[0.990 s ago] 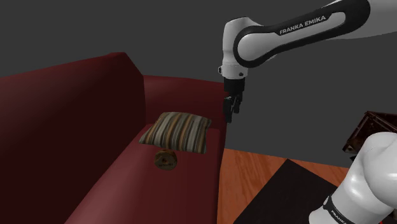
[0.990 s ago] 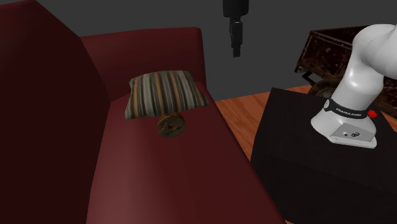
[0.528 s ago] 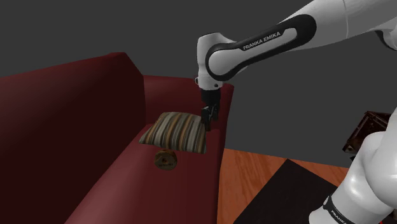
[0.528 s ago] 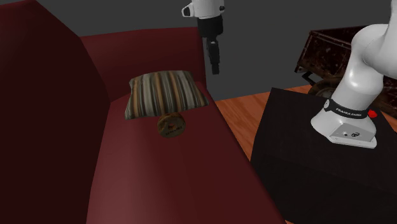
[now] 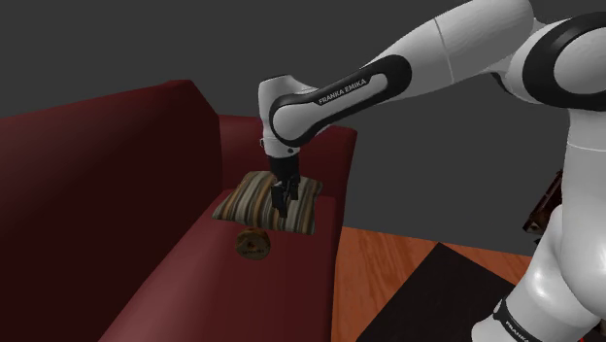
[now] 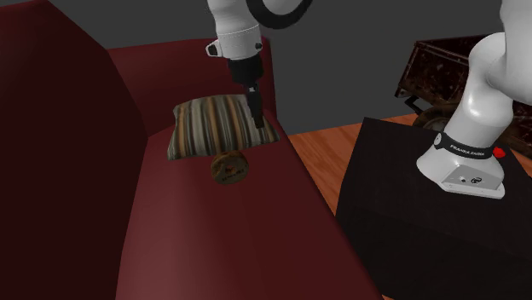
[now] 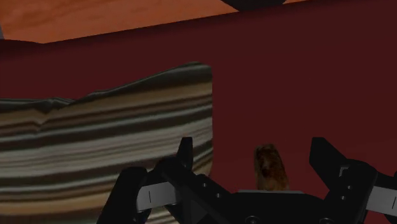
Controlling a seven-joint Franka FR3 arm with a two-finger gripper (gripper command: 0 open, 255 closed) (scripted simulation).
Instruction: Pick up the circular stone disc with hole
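We saw the black gripper (image 5: pixel 283 206), fingers apart and empty, above the striped cushion (image 5: pixel 254 197) touching the brown round holed disc (image 5: pixel 254 243) near the dark red sofa (image 5: pixel 146 282) seat's end.

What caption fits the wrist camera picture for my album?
Open gripper over the dark red sofa, brown disc ahead untouched, striped cushion beside it.

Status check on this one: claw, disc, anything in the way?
Claw open, empty, above striped cushion. Disc on sofa seat, at cushion's front edge, untouched. Cushion crowds the approach.
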